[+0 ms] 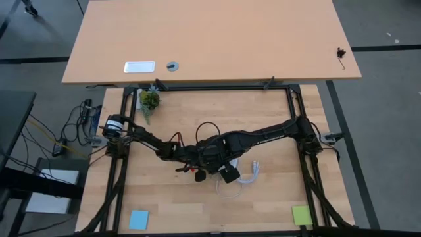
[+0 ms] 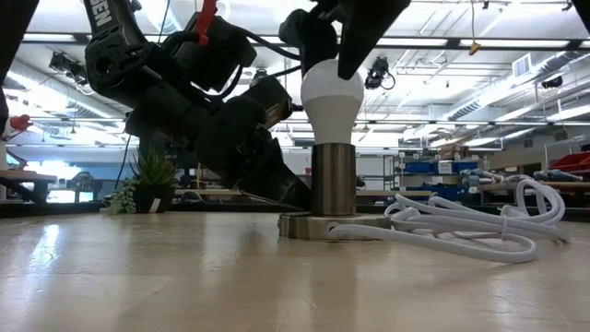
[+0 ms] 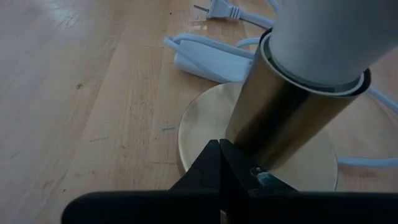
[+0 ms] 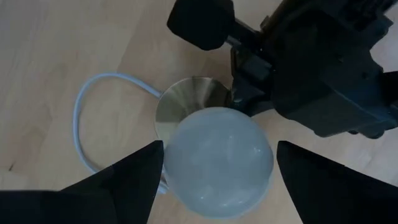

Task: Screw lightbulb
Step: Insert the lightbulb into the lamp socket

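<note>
Directly below right pincer (image 4: pixel 217 165): lightbulb (image 4: pixel 217 162).

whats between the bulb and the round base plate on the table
A brass-coloured socket tube stands between the lightbulb and the base plate, clearest in the low view.

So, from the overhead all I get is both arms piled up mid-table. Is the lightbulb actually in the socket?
Observer: Yes. The lightbulb stands upright, with its neck down in the metal socket tube. The right gripper is directly over its head.
Operator: And the left one?
Observer: The left gripper is low, its fingers shut, and the tips are at the foot of the tube over the round base disc.
Operator: Where's the cable?
Observer: The white cable lies looped on the table beside the base.
</note>
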